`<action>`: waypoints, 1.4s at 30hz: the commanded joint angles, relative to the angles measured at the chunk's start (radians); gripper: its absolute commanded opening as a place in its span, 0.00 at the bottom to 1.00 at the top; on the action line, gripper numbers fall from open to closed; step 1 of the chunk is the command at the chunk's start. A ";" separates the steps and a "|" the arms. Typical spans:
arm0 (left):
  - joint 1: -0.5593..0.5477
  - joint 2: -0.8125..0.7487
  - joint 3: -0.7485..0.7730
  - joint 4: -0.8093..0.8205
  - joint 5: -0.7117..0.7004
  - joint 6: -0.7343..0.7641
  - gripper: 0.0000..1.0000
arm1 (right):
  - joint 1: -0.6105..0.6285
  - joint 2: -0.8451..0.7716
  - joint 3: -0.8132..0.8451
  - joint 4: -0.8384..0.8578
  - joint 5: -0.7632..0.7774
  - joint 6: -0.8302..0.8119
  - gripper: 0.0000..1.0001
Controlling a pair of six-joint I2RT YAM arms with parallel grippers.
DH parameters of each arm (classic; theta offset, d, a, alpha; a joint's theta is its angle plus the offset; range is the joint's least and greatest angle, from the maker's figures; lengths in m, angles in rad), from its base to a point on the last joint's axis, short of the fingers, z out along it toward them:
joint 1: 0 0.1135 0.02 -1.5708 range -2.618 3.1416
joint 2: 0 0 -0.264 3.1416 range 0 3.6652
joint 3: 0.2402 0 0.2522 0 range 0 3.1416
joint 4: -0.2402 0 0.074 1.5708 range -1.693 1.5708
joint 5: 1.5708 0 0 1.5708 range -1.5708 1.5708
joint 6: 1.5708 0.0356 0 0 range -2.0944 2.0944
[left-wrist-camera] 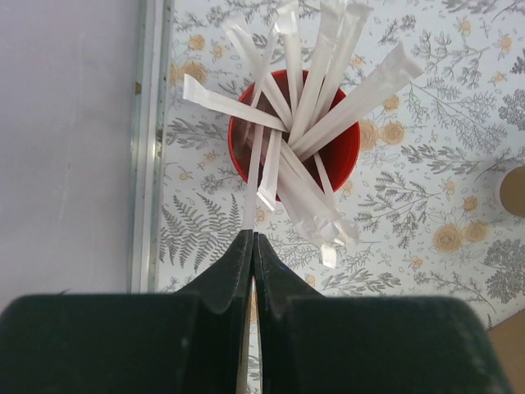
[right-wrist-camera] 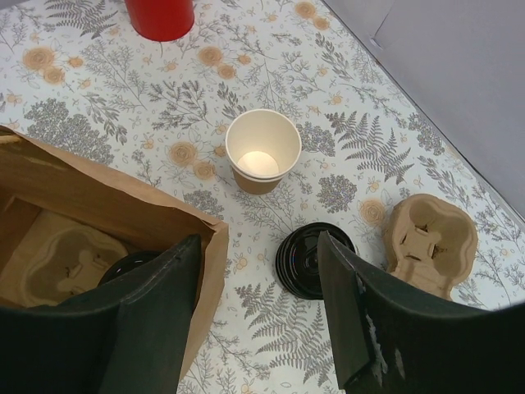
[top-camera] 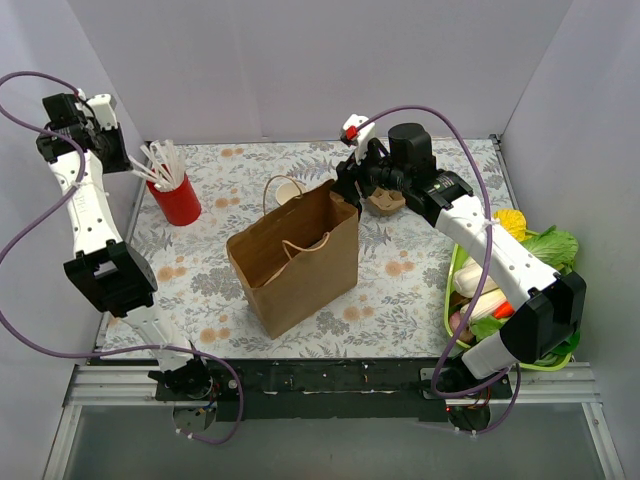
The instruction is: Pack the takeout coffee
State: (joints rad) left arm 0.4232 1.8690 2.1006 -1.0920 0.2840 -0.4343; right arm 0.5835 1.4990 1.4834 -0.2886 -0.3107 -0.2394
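Cup point(right-wrist-camera: 262, 150) and lid point(right-wrist-camera: 314, 258) of the takeout coffee sit apart and unpacked on the floral surface point(top-camera: 200, 290), both outside the brown paper bag point(top-camera: 290, 265). We see the cream paper cup standing upright and open just behind the bag's far edge, not touching it. The black lid lies flat off the bag's far right corner, between that corner and a brown pulp carrier point(right-wrist-camera: 431, 242), with bare surface all round it.

The right jaws hover spread wide over that same corner and hold nothing. One finger point(right-wrist-camera: 148, 320) hangs over the bag's rim and the other point(right-wrist-camera: 361, 328) hangs over the surface beside the lid.

Inside the bag's open mouth we make out a second pulp carrier point(right-wrist-camera: 70, 254) and, beside it, a dark round thing we cannot identify.

Far left of the bag, close to the side rail, the left jaws are pinched shut on one white stick point(left-wrist-camera: 250, 189) leaning out of the red cup point(left-wrist-camera: 295, 139).

Open surface runs along the bag's near and left sides. White walls close in the space behind and to either side of the bag. A green basket point(top-camera: 448, 300) of food crowds the edge to the bag's right.
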 commanded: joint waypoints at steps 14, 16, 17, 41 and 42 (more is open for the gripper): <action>-0.003 -0.241 0.199 -0.006 -0.045 0.012 0.00 | -0.005 0.036 0.144 -0.053 0.028 -0.047 0.66; -0.003 -0.261 0.202 0.004 -0.052 0.016 0.00 | -0.004 0.046 0.158 -0.061 0.044 -0.057 0.66; -0.001 -0.272 0.203 0.007 -0.055 0.017 0.00 | -0.004 0.049 0.166 -0.064 0.050 -0.066 0.66; -0.003 -0.758 -0.340 0.799 1.191 -0.632 0.00 | -0.068 0.093 0.353 -0.150 0.163 0.069 0.66; -0.003 -0.772 -0.373 0.801 1.254 -0.652 0.00 | -0.076 0.093 0.351 -0.150 0.174 0.072 0.66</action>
State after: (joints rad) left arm 0.4213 1.1046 1.7866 -0.4152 1.2133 -0.8890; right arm 0.5476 1.5993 1.7992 -0.4419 -0.1856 -0.2310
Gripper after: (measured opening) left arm 0.009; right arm 0.657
